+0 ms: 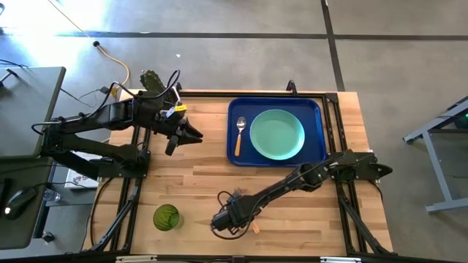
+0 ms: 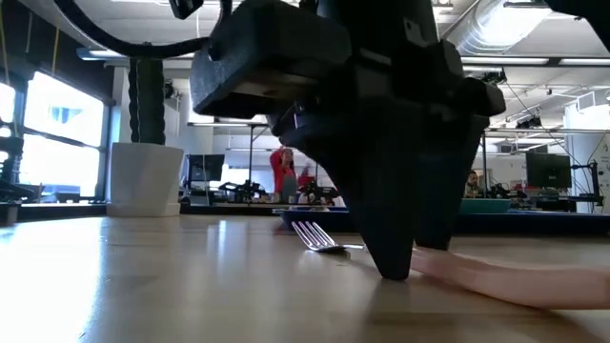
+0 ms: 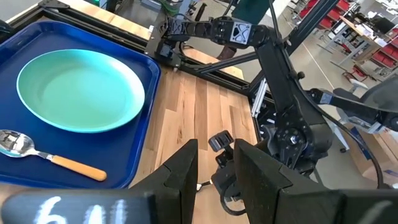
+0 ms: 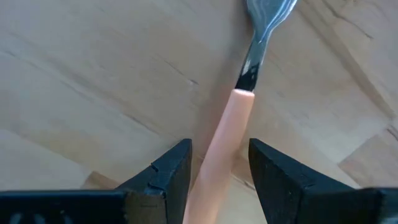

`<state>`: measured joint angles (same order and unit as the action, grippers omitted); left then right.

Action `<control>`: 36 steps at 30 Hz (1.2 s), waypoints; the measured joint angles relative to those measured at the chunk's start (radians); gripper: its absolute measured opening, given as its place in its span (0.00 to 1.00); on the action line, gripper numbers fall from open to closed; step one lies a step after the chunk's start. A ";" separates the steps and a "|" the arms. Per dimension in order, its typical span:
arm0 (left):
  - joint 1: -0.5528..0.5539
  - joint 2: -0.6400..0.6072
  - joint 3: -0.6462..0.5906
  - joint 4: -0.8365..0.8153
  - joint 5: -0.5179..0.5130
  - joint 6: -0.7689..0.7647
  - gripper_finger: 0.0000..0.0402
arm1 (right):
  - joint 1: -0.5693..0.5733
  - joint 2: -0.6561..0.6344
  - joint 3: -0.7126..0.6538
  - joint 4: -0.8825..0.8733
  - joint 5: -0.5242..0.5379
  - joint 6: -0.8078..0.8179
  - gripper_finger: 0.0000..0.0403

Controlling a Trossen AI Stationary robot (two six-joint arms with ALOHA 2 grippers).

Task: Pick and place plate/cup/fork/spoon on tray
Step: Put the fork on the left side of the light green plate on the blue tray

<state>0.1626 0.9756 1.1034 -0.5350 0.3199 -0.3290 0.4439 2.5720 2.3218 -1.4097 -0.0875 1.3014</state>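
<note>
The right pincer (image 4: 219, 168) was down at the desk (image 1: 205, 175), its two fingers (image 4: 168, 171) standing apart with the fork (image 4: 230, 124) lying flat between them. The orange-wood handle ran up through the gap and the metal tines lay out ahead of the fingertips. Whether the fingers touched the handle I could not tell; they had not closed on it. From table height the same pincer (image 2: 400, 257) stood with its tips on or just above the wood, and the fork's tines (image 2: 319, 238) poked out to one side while the handle stretched to the other.

Off to one side of that pincer, near the desk's front edge, stood the cup (image 1: 166, 218), well apart from it. Farther off, across the desk, lay the tray (image 1: 276, 102), carrying the plate (image 1: 277, 134) and, just beside the plate, the spoon (image 1: 240, 134).

The left pincer (image 1: 189, 135) hung above the desk near the tray's spoon side, fingers (image 3: 180, 174) a little apart and holding nothing. Behind it, at the desk's back edge, sat a cactus (image 1: 152, 79).
</note>
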 joint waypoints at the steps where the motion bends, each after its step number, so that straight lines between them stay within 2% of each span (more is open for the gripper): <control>1: 0.000 0.000 0.000 0.000 0.000 0.000 0.23 | 0.000 0.002 0.001 0.000 -0.003 -0.002 0.38; 7: 0.000 0.000 0.000 0.000 0.000 0.000 0.23 | -0.007 0.018 0.004 0.019 -0.052 -0.022 0.34; 15: 0.000 0.000 0.000 -0.029 0.000 0.000 0.23 | -0.018 0.021 0.003 0.036 -0.093 0.012 0.13; 18: 0.000 0.000 0.000 -0.056 0.000 0.000 0.23 | -0.024 0.021 0.003 0.036 -0.089 0.027 0.08; 26: 0.000 0.000 0.000 -0.074 -0.001 0.018 0.23 | -0.048 0.010 -0.001 0.037 -0.114 0.003 0.07; 32: 0.000 0.000 0.000 -0.074 -0.001 0.018 0.23 | -0.083 -0.013 -0.005 0.046 -0.046 0.000 0.07; 36: 0.000 0.000 0.000 -0.074 -0.001 0.019 0.23 | -0.104 -0.021 -0.004 0.063 -0.044 -0.005 0.07</control>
<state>0.1631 0.9760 1.1034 -0.6086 0.3189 -0.3104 0.3397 2.5507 2.3177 -1.3469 -0.1316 1.2968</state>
